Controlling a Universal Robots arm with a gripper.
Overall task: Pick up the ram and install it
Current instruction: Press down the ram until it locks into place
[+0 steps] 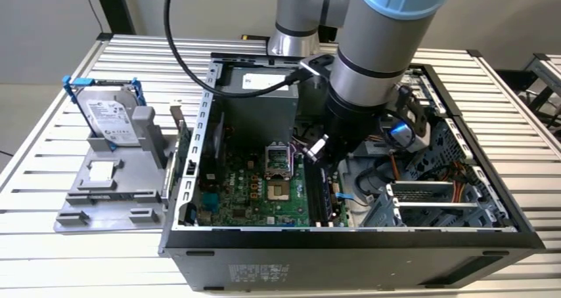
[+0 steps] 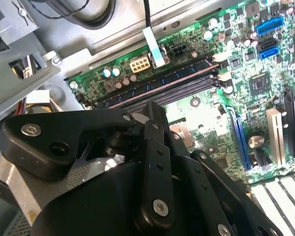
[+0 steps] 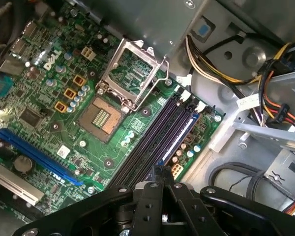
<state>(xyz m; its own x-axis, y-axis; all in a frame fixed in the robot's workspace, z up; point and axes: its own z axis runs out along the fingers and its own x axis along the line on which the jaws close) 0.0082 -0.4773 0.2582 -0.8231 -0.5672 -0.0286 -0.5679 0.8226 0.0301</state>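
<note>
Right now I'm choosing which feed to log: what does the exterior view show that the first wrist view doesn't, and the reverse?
Exterior view: a silver hard drive in a blue frame standing on a grey plastic fixture at that view's left, beside the open black computer case.
First wrist view: a long blue expansion slot on the board.
Both: the green motherboard, its black memory slots, and the black end effector above those slots.

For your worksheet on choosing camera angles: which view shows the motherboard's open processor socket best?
The first wrist view: the processor socket lies unobstructed, its metal frame hinged up. In the exterior view the socket shows too, farther off beside the arm. In the second wrist view the end effector blocks that area.
</note>
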